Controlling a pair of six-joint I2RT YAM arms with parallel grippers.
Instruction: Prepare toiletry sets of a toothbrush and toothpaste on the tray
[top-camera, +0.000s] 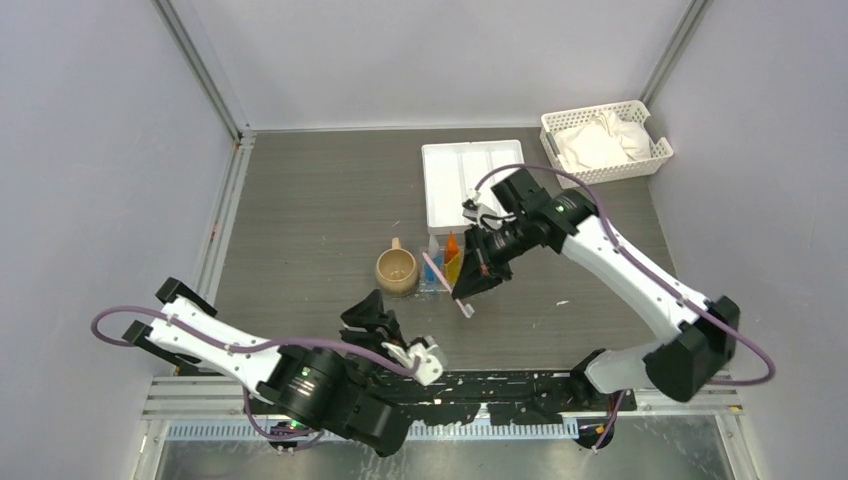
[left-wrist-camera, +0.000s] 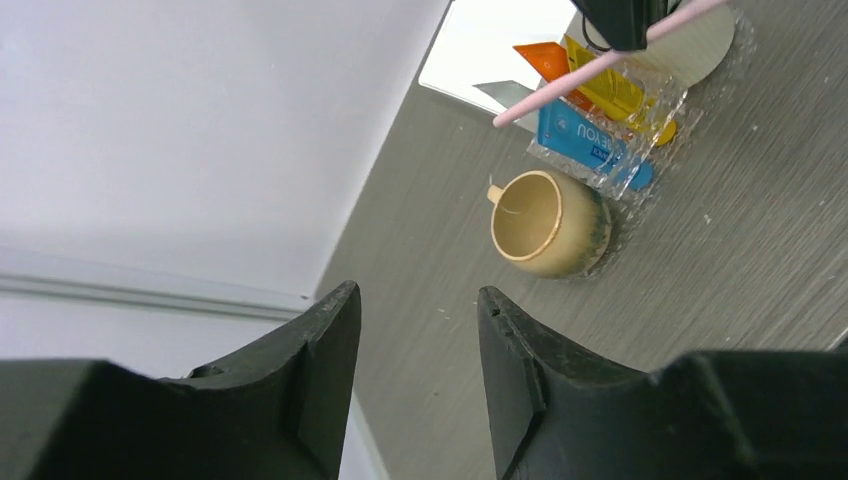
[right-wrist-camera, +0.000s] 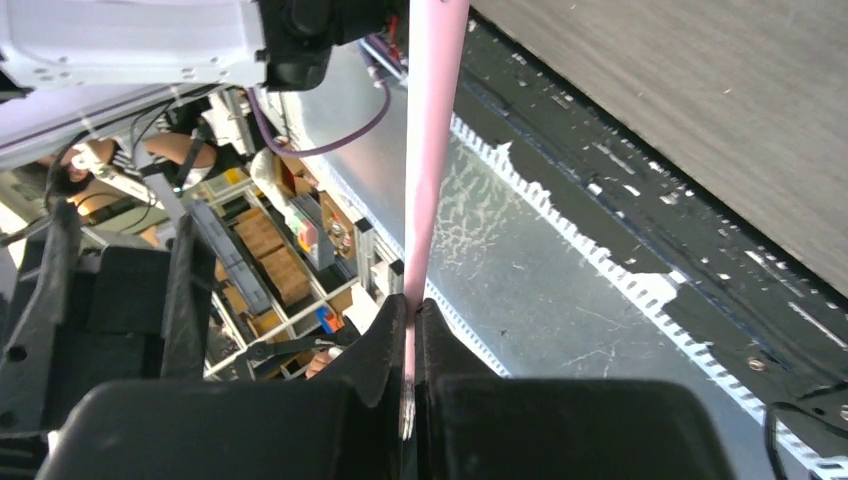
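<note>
R gripper (right-wrist-camera: 410, 320): clenched on pink toothbrush (right-wrist-camera: 430, 150), held above clear tray (left-wrist-camera: 690, 100). Toothpaste on tray: orange tube (left-wrist-camera: 548, 58), yellow tube (left-wrist-camera: 615, 95), blue tube (left-wrist-camera: 585, 140) (blue nearest the mug (left-wrist-camera: 545, 222), just beside tray). L gripper (left-wrist-camera: 418, 300): jaws apart, nothing between, near table's front edge.

The mug (left-wrist-camera: 548, 222) and pink toothbrush (left-wrist-camera: 590, 68) crowd the tray (left-wrist-camera: 690, 105).

- The right gripper (top-camera: 463, 293) is hiding part of the tray (top-camera: 432, 287) in the top view.
- The pink toothbrush (right-wrist-camera: 432, 150) is running off the right wrist view's top edge.
- Lettering on the blue toothpaste (left-wrist-camera: 585, 140) is reading upside down in the left wrist view.
</note>
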